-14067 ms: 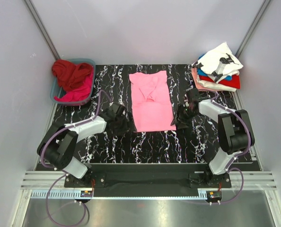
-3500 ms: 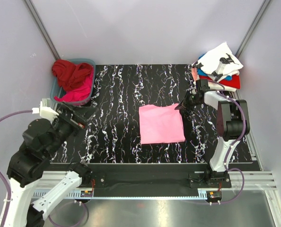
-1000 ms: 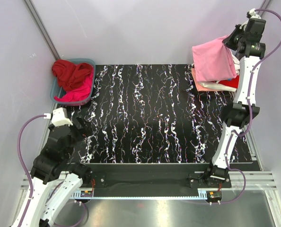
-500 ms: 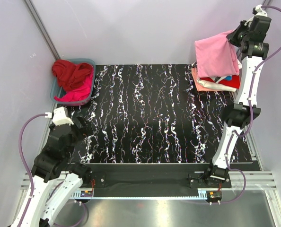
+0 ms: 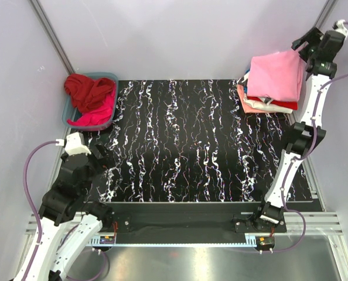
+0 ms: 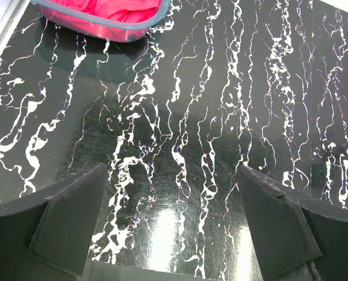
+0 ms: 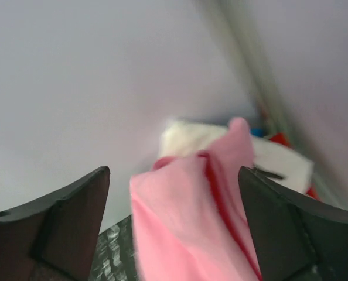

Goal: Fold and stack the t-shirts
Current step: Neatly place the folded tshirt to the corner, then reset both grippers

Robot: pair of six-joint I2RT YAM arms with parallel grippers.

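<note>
Now right pincer [image 7: 174,170] wide open above pink shirt [image 5: 277,75] atop stack [image 5: 266,106], left pincer [image 6: 171,168] likewise open over table [image 5: 191,134].

Teal tub [image 5: 66,110] on black marbled tabletop [image 5: 191,146].

Lit brightly and evenly. Glared white off the glossy black white-veined tabletop [image 6: 162,237] in the left wrist view; blurred throughout the right wrist view.
</note>
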